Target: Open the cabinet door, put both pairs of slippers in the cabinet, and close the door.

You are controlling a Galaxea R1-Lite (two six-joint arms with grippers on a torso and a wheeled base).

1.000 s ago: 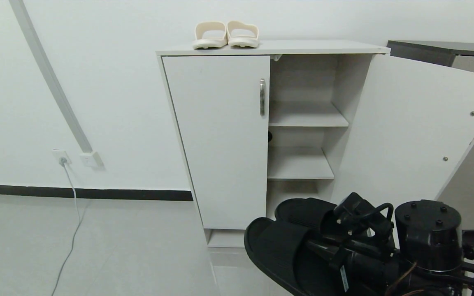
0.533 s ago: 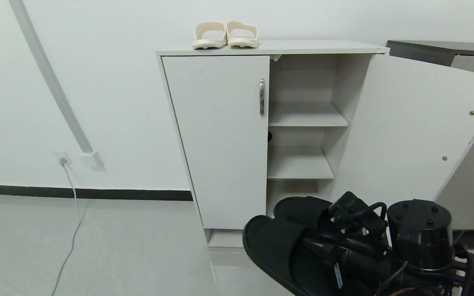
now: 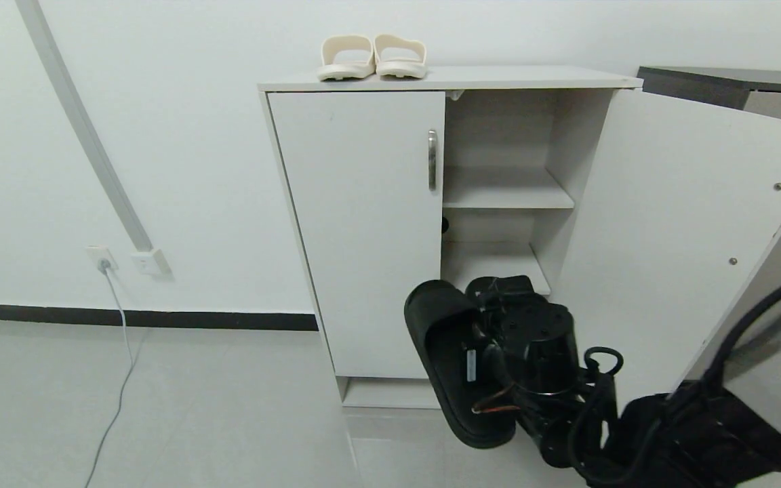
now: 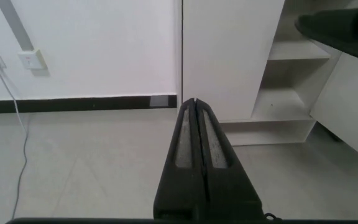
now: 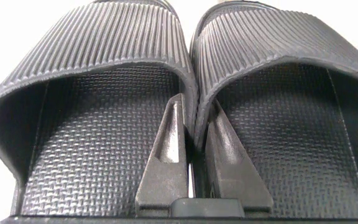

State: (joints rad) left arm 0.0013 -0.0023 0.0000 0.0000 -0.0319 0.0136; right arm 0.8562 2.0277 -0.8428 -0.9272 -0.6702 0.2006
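While we pinch black slippers (image 3: 445, 339) in right fingers (image 5: 166, 155), long axis points 12 o'clock at middle shelf (image 3: 492, 263); left fingers (image 4: 188, 143) closed, empty.

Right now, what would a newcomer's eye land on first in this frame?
The black slippers, pinched together at their inner edges by the right hand, raised in front of the open right half of the cabinet. Next, the cream slippers sitting side by side on its top, above the shut left door, while the right door stands swung wide.
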